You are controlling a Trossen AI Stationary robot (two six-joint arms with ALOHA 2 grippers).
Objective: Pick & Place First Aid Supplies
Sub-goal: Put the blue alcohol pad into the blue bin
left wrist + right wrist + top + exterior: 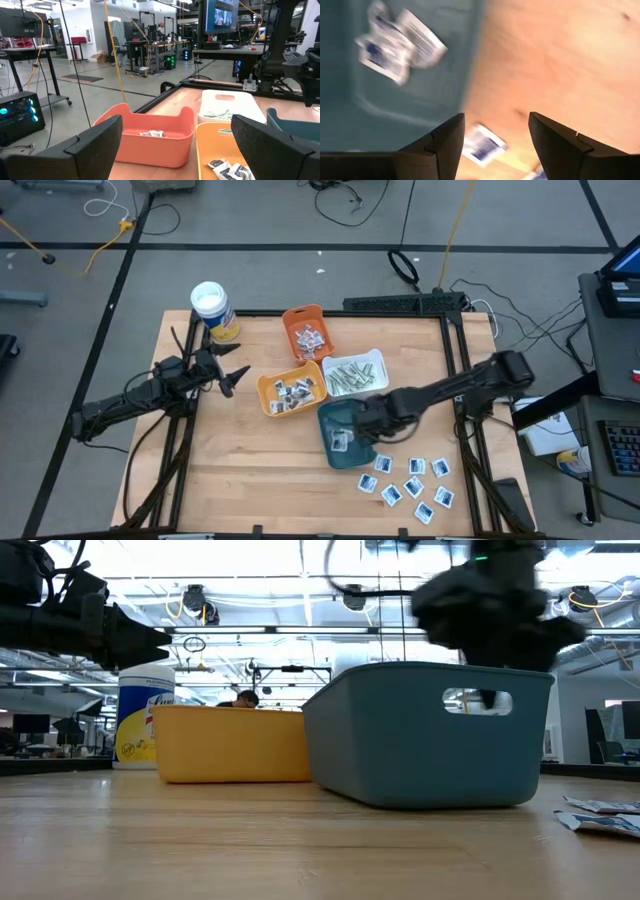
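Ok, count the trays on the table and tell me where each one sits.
4. The red-orange tray is at the back, the white tray is just right of it, the yellow-orange tray is in the middle, and the teal tray is nearest the front. None seems hidden.

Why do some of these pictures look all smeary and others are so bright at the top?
In the right wrist view, the white packets in the teal tray are smeared by motion blur. In the low view, the ceiling lights glare white, so the right gripper above the tray shows as a dark blurry shape. In the left wrist view, the near fingers look soft, while the orange tray is sharper.
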